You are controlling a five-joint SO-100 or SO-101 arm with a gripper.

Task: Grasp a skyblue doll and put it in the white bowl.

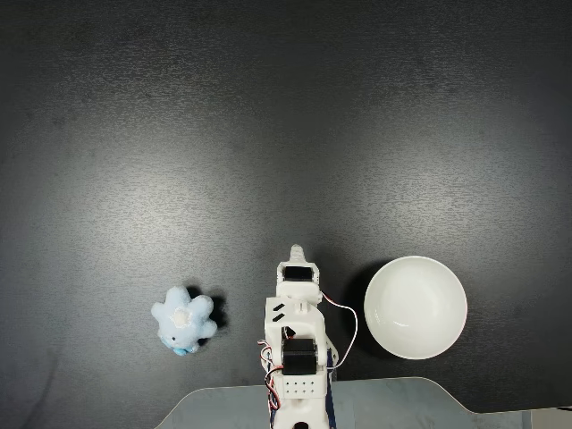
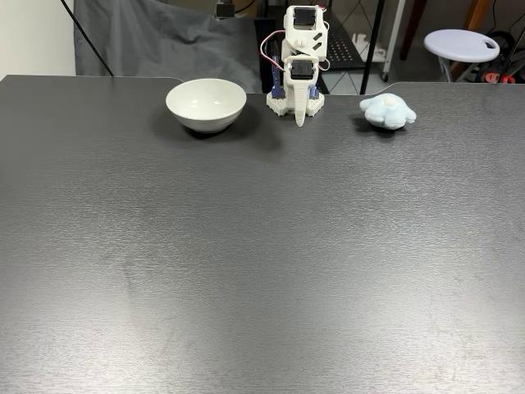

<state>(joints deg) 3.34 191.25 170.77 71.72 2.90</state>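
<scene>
The skyblue doll [image 1: 184, 323] lies on the dark table, left of the arm in the view from above; in the front-facing fixed view the doll [image 2: 388, 111] is to the right of the arm. The white bowl [image 1: 416, 307] sits empty on the arm's other side, and the same bowl [image 2: 206, 103] appears at the left in the front view. My gripper [image 1: 297, 251] is folded down in front of the base, between doll and bowl and touching neither. Its fingers point down at the table [image 2: 300, 123], closed together with nothing in them.
The white arm base [image 1: 296, 375] stands at the table's edge. A wide stretch of dark table [image 2: 262, 263] extends away from the arm. Behind the table are a grey cloth [image 2: 148, 37] and a round white stool [image 2: 461, 43].
</scene>
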